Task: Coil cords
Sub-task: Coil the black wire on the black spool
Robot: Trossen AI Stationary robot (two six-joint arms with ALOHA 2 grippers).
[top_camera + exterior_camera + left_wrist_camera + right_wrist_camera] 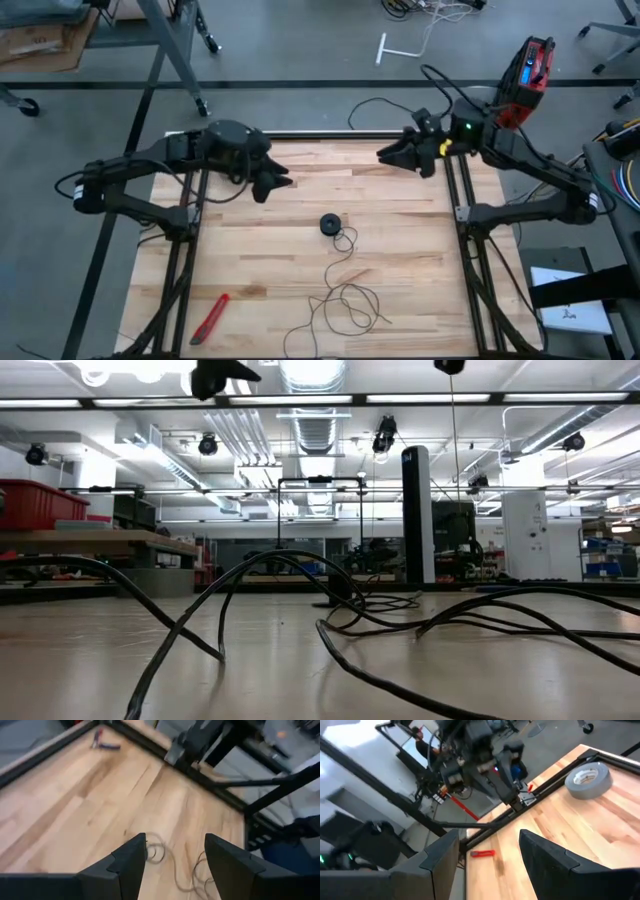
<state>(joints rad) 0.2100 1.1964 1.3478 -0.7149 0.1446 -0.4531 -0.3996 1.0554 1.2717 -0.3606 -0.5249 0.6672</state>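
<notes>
1. Near the middle of the wooden table (400, 215), a small black round reel (329, 224) lies flat on the boards.
2. From the reel a very thin black cord (345, 295) runs toward the table's near edge and spreads into several loose, overlapping loops; it is not coiled.
3. Seen from table height, the cord (300, 585) arches up off the surface in places and crosses over itself.
4. The left gripper (278, 183) hangs over the far left part of the table, well apart from the reel and touching nothing.
5. Its own wrist camera shows its two dark fingers (131, 865) spread wide with bare wood and a stretch of cord (159, 851) between them.
6. The right gripper (388, 154) hangs over the far right edge of the table, also clear of the cord.
7. Its fingers (542, 857) stand wide apart and hold nothing.
8. A red utility knife (210, 318) lies near the front left corner of the table.
9. A grey tape roll (588, 780) sits at a table corner in the right wrist view.
</notes>
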